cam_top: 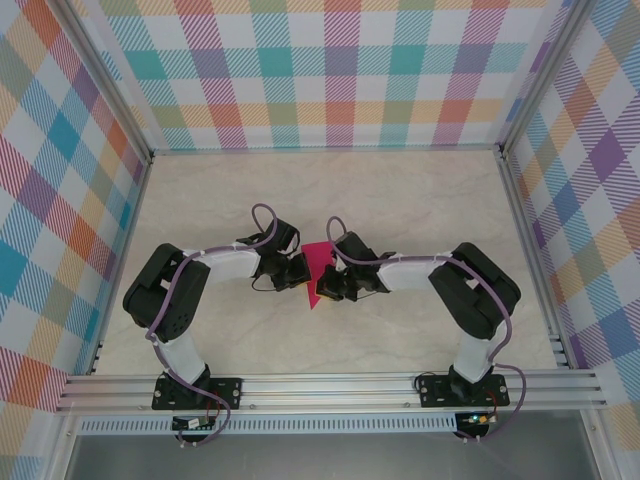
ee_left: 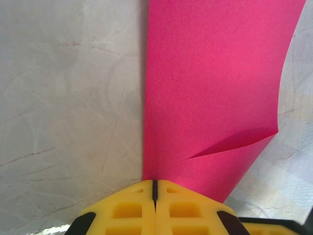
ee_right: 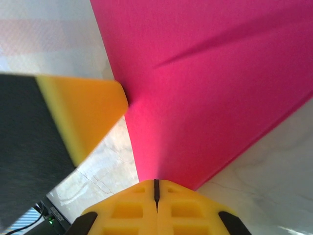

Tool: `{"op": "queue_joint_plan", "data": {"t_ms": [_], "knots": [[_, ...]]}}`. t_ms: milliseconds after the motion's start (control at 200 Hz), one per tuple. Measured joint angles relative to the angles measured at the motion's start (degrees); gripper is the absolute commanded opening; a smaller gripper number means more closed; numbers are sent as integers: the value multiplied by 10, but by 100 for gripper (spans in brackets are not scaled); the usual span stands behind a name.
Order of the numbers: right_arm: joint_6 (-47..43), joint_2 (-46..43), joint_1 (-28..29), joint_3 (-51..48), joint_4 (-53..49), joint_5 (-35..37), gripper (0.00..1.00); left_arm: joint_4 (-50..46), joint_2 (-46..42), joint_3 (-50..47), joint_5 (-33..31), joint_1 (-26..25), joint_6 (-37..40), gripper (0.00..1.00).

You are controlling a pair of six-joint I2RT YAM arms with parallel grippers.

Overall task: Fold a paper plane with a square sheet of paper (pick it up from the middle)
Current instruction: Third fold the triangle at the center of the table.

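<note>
Brightness: bright, soft, even light in all three views.
Shadows: faint ones under the arms on the table; in the left wrist view, a dark strip runs along the left of the pink paper.
Glare: the table is washed pale at the upper left of the right wrist view.
Focus: the overhead view is sharp; the near yellow finger is blurred.

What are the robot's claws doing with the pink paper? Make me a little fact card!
left claw: shut, pinching the pink paper
right claw: shut, pinching the same paper from the other side
paper shape: creased and partly folded, not a finished dart yet
where: between the two arms, near the middle of the table
table look: pale, marbled
around it: checked walls in many colours
</note>
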Motion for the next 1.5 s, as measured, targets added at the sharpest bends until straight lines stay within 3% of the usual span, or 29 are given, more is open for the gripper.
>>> {"op": "queue_joint_plan", "data": {"t_ms": [355,540,640,785,1025,1500], "knots": [[-2,13,-18,0,-2,2,2,0,-2,0,0,0,0,0],[-2,13,-18,0,-2,2,2,0,-38,-21,-10,0,2,13],[-2,13,-18,0,-2,2,2,5,-88,-38,-12,-1,1,16],[-1,13,-18,0,-2,2,2,54,-140,-72,2,-5,-16,12],[2,13,-18,0,-2,2,2,97,-118,-120,30,-44,-58,0],[-5,12,-18,-3,5,0,2,120,-84,-140,32,-65,-81,0]]}}
